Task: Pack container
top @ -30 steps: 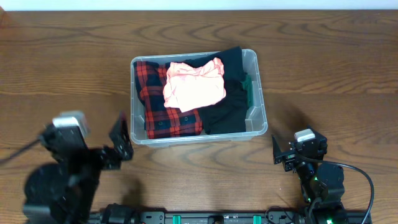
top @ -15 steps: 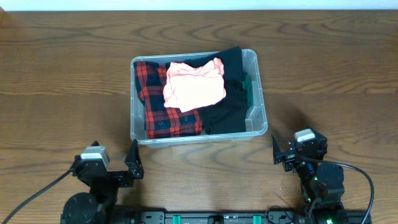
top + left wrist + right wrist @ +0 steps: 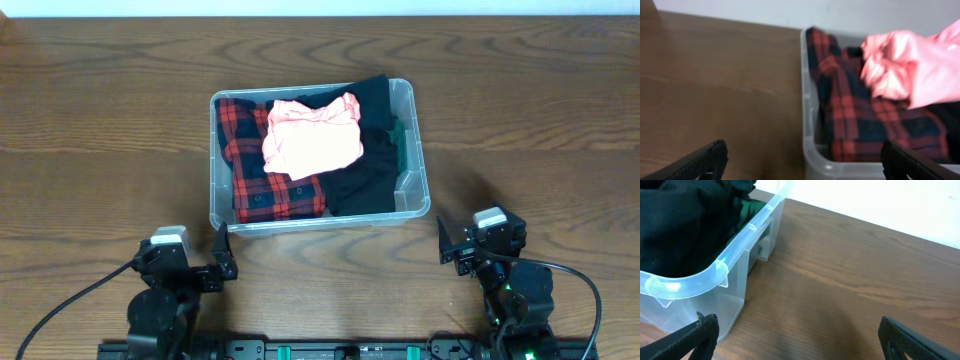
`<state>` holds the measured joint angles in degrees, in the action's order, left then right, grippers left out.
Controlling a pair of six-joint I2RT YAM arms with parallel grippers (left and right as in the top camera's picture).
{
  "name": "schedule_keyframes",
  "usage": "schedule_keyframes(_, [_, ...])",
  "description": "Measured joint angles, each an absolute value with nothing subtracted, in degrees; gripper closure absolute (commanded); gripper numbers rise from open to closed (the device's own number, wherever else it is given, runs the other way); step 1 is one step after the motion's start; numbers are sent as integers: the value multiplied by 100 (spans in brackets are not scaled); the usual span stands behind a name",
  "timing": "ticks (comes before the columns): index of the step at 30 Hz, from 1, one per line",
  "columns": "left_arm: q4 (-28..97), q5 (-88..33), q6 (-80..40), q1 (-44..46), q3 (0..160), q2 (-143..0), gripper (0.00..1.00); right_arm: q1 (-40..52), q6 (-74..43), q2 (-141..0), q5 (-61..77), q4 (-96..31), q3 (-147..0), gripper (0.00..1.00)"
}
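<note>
The clear plastic container [image 3: 412,150] sits mid-table, holding a red-and-black plaid shirt [image 3: 255,185], a pink garment [image 3: 312,137] on top, black clothing [image 3: 370,165] and a bit of green fabric [image 3: 399,140]. My left gripper [image 3: 222,262] is open and empty, just in front of the container's front left corner; its wrist view shows the container's rim [image 3: 812,150], the plaid shirt [image 3: 850,110] and the pink garment [image 3: 910,65]. My right gripper [image 3: 452,250] is open and empty, in front of the front right corner, whose rim [image 3: 715,270] shows in its wrist view.
The wooden table [image 3: 520,120] surrounds the container on all sides. Both arm bases stand at the table's front edge. A white wall [image 3: 890,200] lies beyond the table's far edge.
My left arm has drawn back toward the front edge and shifted right, settling near its base with the gripper open. The right arm and the container's contents have not moved.
</note>
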<state>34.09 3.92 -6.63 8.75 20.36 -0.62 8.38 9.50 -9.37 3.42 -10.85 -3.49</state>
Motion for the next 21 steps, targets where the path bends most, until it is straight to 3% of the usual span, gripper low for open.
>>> schedule_keyframes(11, [2394, 620, -598, 875, 913, -43, 2, 836, 950, -937, 344, -1085, -349, 1])
schedule_keyframes(21, [2346, 622, -596, 875, 880, -21, 2, 836, 947, -937, 342, -1085, -349, 1])
